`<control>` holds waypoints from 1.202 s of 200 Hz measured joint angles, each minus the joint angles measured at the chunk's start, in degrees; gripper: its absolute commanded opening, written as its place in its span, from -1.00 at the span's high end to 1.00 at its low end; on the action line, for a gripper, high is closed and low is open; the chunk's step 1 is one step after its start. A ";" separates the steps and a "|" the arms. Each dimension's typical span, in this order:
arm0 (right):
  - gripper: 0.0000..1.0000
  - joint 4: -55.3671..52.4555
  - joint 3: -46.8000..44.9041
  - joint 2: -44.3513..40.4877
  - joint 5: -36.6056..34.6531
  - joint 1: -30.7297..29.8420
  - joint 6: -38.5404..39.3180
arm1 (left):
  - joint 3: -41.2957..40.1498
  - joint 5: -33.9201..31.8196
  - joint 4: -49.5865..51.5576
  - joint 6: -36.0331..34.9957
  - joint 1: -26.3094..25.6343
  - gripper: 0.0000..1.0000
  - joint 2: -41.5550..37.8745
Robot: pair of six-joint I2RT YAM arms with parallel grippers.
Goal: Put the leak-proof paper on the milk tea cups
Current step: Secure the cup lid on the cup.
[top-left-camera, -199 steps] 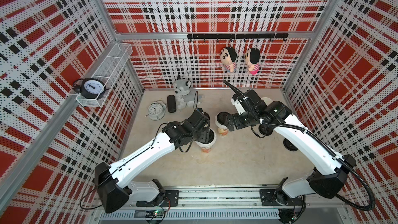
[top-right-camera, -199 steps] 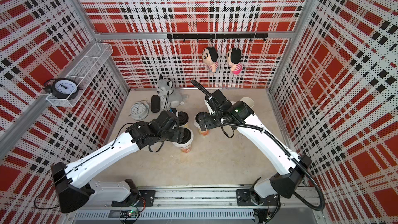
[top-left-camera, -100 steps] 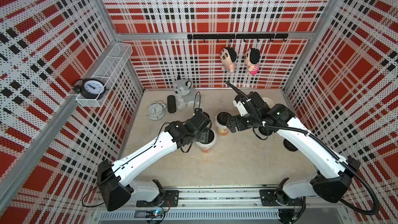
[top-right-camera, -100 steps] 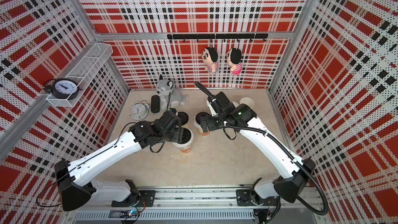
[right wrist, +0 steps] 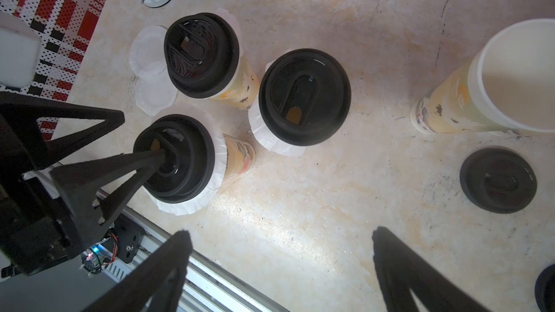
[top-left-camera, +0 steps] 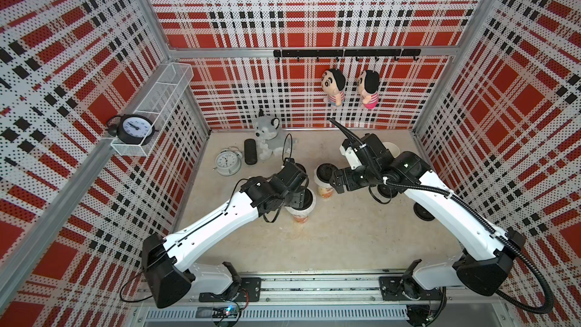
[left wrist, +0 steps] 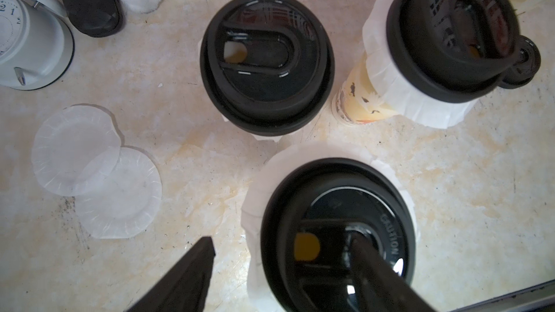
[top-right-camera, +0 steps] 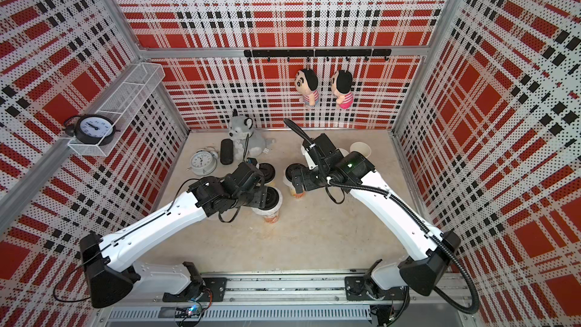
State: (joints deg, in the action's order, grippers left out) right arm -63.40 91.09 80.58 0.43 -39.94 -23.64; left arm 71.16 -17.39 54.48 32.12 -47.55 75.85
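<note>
Three milk tea cups stand close together, each with a black lid over leak-proof paper whose white rim sticks out: the nearest [left wrist: 336,229], the middle one [right wrist: 303,97] and the far one [right wrist: 202,55]. A fourth cup [right wrist: 510,76] stands apart, uncovered and empty, also visible in a top view [top-right-camera: 360,149]. Two loose leak-proof papers [left wrist: 75,150] overlap on the table. My left gripper [left wrist: 282,253] is open; one finger [left wrist: 375,271] rests on the nearest cup's lid, the other hangs beside the cup. My right gripper [right wrist: 283,235] is open over bare table, near the middle cup [top-left-camera: 325,190].
A loose black lid [right wrist: 498,180] lies near the uncovered cup, and another lid's edge [right wrist: 545,289] shows beyond it. A white alarm clock [top-left-camera: 228,162], a black case [top-left-camera: 250,151] and a grey plush dog [top-left-camera: 267,135] sit at the back left. The arm rail [top-left-camera: 314,284] runs along the front.
The right arm has shifted slightly while its gripper stays beside the middle cup. The left arm has also shifted slightly, its finger still on the lid.
</note>
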 measured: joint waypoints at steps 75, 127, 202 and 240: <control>-0.92 1.01 -0.96 1.79 1.88 0.00 0.07 | -2.47 0.57 -2.51 0.63 0.63 -0.48 -0.57; -0.77 2.80 -1.27 5.73 4.17 -1.31 0.04 | -4.20 0.96 -3.96 1.09 0.92 -0.48 -1.77; -0.27 6.14 -3.85 10.25 7.04 -4.59 -1.14 | -5.64 1.70 -5.44 1.53 1.22 -0.48 -2.73; -0.18 7.41 -4.11 10.84 7.91 -5.07 -1.68 | -6.05 1.81 -5.97 1.73 1.25 -0.48 -2.97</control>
State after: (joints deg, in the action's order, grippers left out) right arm -55.99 86.98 91.42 8.34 -45.01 -25.32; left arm 65.10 -15.57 48.51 33.85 -46.30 72.88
